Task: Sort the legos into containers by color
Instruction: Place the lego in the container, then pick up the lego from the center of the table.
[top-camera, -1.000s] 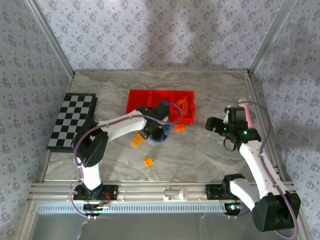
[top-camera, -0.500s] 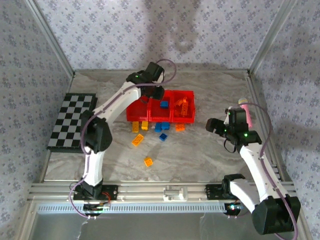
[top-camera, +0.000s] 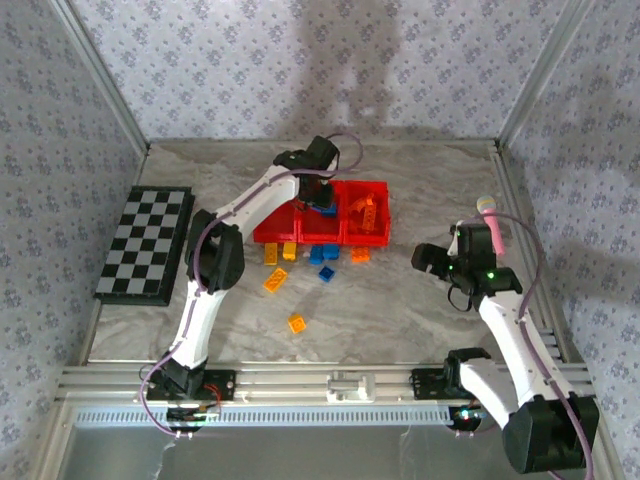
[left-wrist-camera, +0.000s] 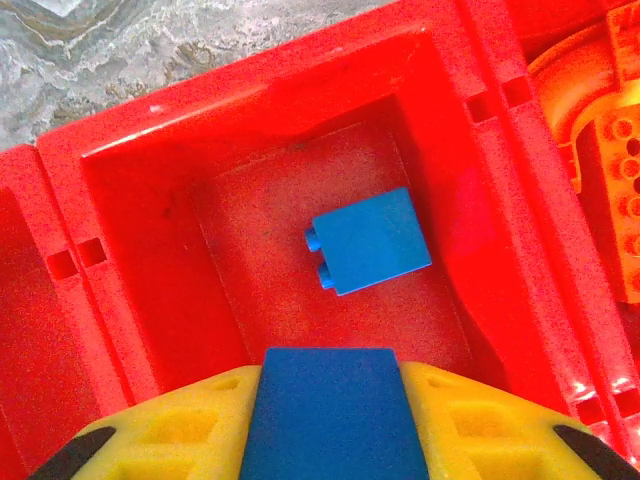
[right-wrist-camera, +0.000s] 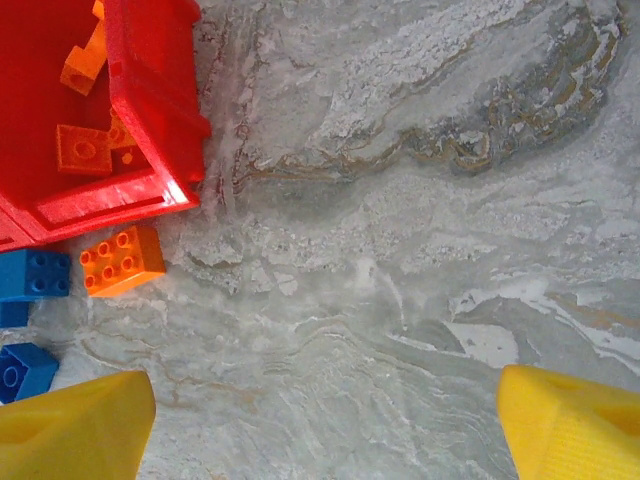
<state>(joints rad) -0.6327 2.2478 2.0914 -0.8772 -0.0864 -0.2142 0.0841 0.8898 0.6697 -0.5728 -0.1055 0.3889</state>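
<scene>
the left gripper (left-wrist-camera: 325, 425) hangs over the middle compartment of the bright red plastic three-bin row (left-wrist-camera: 150, 250), its yellow fingers (left-wrist-camera: 170, 440) closed tight on a small blue plastic brick (left-wrist-camera: 325, 395). another blue brick (left-wrist-camera: 368, 240) lies on that compartment's floor. orange bricks (top-camera: 368, 212) sit in the right compartment. the right gripper (right-wrist-camera: 320, 430) hovers wide open and empty above the grey marble table (right-wrist-camera: 400, 200), near a loose orange brick (right-wrist-camera: 122, 260).

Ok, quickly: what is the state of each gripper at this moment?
Left gripper: closed, holding a blue brick above the middle bin.
Right gripper: open, holding nothing.
</scene>
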